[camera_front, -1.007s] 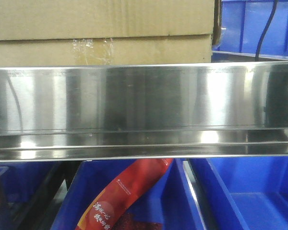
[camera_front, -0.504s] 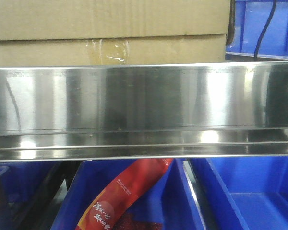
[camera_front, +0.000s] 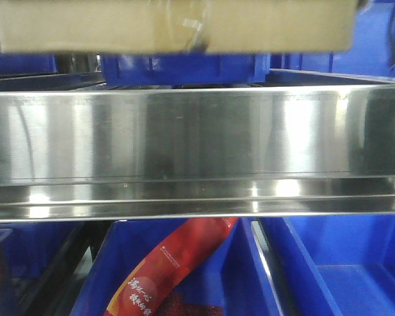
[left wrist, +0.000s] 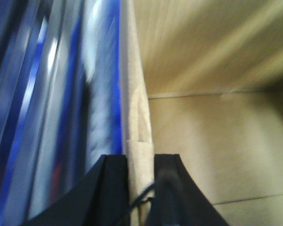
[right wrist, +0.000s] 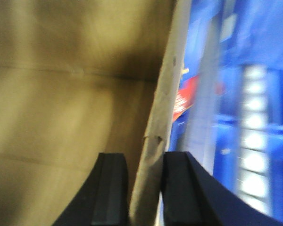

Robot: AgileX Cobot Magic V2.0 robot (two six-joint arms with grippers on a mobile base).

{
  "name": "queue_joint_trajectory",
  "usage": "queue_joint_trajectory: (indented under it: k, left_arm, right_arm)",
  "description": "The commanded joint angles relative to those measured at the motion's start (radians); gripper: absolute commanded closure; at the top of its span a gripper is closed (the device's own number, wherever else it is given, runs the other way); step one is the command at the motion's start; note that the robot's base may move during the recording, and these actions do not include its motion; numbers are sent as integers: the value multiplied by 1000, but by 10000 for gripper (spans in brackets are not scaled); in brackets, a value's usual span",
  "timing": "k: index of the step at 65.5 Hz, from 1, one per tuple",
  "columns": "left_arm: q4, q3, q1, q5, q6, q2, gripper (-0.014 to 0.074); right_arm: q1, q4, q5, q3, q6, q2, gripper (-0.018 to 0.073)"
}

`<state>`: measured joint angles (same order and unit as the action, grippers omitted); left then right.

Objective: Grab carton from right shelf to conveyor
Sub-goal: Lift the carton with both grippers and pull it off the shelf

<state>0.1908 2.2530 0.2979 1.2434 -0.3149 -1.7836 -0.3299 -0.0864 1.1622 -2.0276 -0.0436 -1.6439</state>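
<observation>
The carton, plain brown cardboard with clear tape on its seam, hangs across the top of the front view, its underside above the right shelf's shiny steel rail. In the left wrist view my left gripper is shut on the carton's upright side wall, with one black finger outside and the other inside the box. In the right wrist view my right gripper is likewise shut on the opposite wall, the carton's inside to its left. The conveyor is out of view.
A blue bin sits at the back of the shelf, under the raised carton. Below the rail stand more blue bins, one of them holding a red packet. Both wrist views are blurred.
The carton has risen off the shelf and drifted right; its bottom edge is now above the rail, which uncovers the blue bin behind it.
</observation>
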Motion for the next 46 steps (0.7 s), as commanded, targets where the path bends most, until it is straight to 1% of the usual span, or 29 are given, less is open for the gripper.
queue_joint_trajectory:
  k: [1,6,12,17,20,25,34,41,46]
  left_arm:
    - [-9,18,48,-22,-3,40,613]
    - [3,13,91,-22,-5,61,613]
    - [46,-12,146,-22,-5,86,613]
    - [89,-70,187,-22,-15,115,613]
    - [94,-108,206,-22,-31,134,613]
    - [94,-185,232,-22,-35,173,613]
    - [99,-326,266,-22,-35,249,613]
    - [99,-431,273,-22,-38,319,613]
    - [108,-484,273,-22,-64,361,613]
  right_arm:
    - [6,25,56,-4,0,59,625]
    - [6,28,59,9,0,103,625]
    - [6,28,59,64,0,174,625]
    - [6,28,59,123,0,224,625]
    - [6,28,59,162,0,257,625]
    - [6,28,50,238,0,308,625]
    - [-14,20,16,353,0,391,625]
    - [-54,18,-10,408,0,433,625]
    - [-75,18,-22,423,0,442,625]
